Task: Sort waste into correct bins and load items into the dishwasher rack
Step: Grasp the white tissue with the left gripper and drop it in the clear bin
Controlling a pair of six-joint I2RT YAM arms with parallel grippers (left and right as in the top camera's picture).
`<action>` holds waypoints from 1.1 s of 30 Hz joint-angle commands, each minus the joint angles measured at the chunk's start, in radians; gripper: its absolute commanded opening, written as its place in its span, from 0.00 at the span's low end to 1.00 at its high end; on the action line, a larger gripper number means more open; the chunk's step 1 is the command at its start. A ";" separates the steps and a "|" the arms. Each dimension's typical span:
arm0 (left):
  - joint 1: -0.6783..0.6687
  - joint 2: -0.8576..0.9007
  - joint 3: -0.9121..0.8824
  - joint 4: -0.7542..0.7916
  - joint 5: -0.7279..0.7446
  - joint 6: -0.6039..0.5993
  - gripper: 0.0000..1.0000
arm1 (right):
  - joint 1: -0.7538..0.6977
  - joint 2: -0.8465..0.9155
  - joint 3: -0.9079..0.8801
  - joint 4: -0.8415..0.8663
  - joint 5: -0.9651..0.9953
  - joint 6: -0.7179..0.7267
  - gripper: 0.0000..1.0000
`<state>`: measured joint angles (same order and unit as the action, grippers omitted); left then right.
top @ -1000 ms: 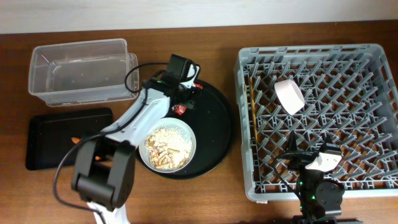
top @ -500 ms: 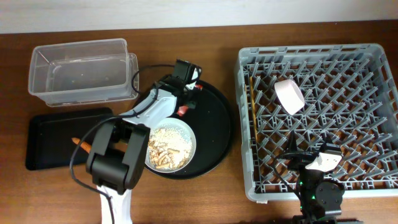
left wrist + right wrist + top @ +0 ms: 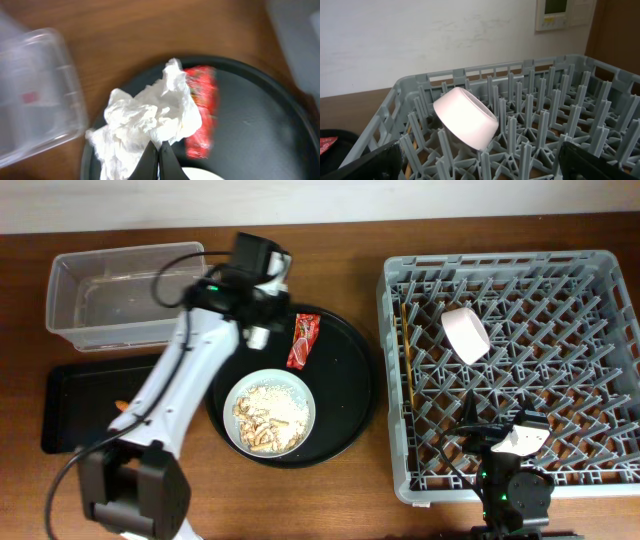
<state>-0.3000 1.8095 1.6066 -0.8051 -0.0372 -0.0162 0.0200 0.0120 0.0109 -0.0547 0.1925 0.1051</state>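
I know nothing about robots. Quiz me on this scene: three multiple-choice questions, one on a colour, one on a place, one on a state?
1. The bowl in the grey rack is: A blue; B white; C black.
2. The red wrapper lies: A in the grey rack; B inside the bowl; C on the round black tray.
3. The left end effector is: A shut on the white napkin; B open and empty; C shut on the red wrapper.

Answers:
1 B: it shows white from overhead and from the right wrist.
2 C: the overhead view shows it flat on the tray.
3 A: the left wrist view shows it pinching the crumpled napkin.
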 commanded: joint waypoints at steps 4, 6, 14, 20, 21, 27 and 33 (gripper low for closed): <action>0.319 0.029 0.010 0.225 0.013 -0.046 0.01 | -0.008 -0.006 -0.005 -0.008 0.001 0.004 0.98; 0.344 0.090 0.010 0.294 0.026 -0.046 0.06 | -0.008 -0.006 -0.005 -0.008 0.001 0.003 0.98; 0.346 0.095 0.081 0.197 0.194 -0.043 0.87 | -0.008 -0.006 -0.005 -0.008 0.001 0.003 0.98; 0.124 0.078 0.029 -0.128 0.314 -0.005 0.62 | -0.008 -0.006 -0.005 -0.008 0.001 0.003 0.98; 0.062 0.078 -0.003 -0.119 0.203 -0.006 0.62 | -0.008 -0.006 -0.005 -0.008 0.002 0.003 0.98; -0.098 0.111 -0.158 0.005 0.070 -0.006 0.63 | -0.008 -0.006 -0.005 -0.008 0.001 0.004 0.98; -0.103 0.287 -0.188 0.142 0.079 -0.005 0.51 | -0.008 -0.006 -0.005 -0.008 0.002 0.003 0.98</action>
<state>-0.4000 2.0254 1.4319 -0.6781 0.0475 -0.0402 0.0200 0.0120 0.0109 -0.0547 0.1921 0.1055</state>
